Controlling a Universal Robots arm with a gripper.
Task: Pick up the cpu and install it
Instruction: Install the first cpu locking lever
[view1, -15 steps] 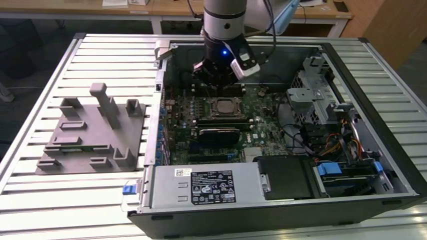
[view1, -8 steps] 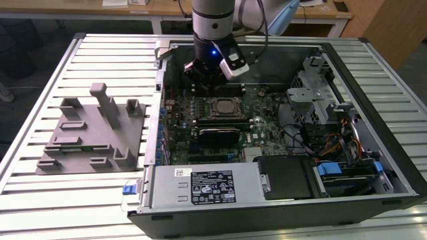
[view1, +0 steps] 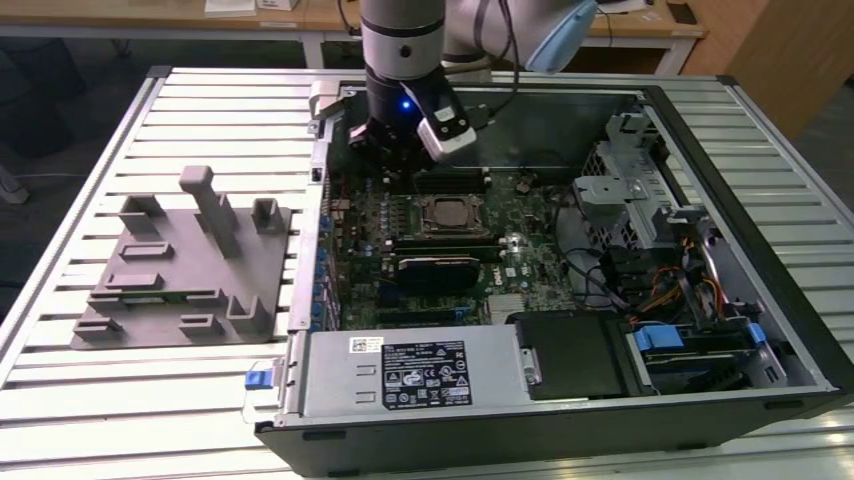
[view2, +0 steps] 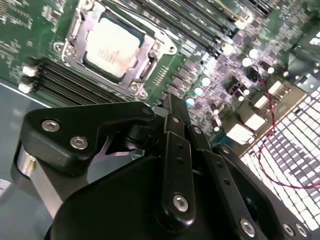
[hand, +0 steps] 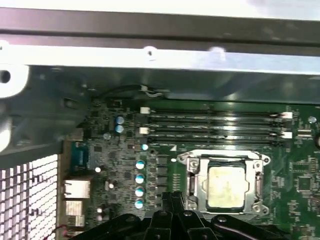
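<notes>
Second wrist view: cpu sits in the socket, so placing looks done; gripper hangs near it, jaws pressed together, holding nothing.

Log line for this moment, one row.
cpu: lying in socket | tool: shut, empty, above board beside socket

Nothing was legible: faint marks on the cpu and the black label on the power supply were too small.
</notes>
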